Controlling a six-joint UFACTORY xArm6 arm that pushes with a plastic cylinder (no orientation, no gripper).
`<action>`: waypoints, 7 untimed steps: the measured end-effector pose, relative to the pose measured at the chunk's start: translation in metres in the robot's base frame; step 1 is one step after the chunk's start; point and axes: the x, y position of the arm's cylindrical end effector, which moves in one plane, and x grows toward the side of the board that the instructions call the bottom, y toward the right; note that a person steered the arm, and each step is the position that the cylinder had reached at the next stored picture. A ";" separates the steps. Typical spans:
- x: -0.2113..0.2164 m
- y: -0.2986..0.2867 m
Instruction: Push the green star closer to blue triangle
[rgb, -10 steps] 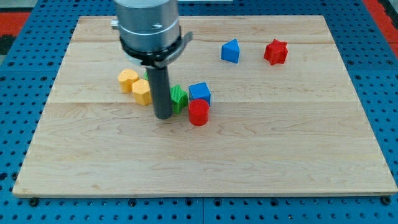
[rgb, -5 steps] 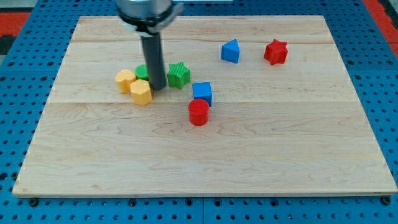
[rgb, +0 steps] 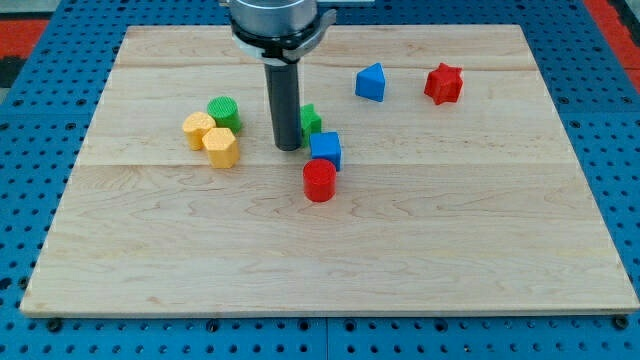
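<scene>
The green star (rgb: 311, 120) sits near the board's middle, partly hidden behind my rod. My tip (rgb: 288, 148) rests on the board right at the star's left side. The blue triangle (rgb: 371, 82) lies up and to the right of the star, with a gap of bare wood between them.
A blue cube (rgb: 325, 150) and a red cylinder (rgb: 319, 181) sit just below the star. A green cylinder (rgb: 223, 112) and two yellow blocks (rgb: 211, 139) lie to the left. A red star (rgb: 443, 83) sits right of the triangle. The wooden board (rgb: 450, 240) carries everything.
My tip has moved right from between the green cylinder and the star to the star's left side. The green star has shifted right a little. The green cylinder is now uncovered.
</scene>
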 end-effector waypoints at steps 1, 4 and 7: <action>0.000 0.004; -0.071 0.018; -0.082 0.024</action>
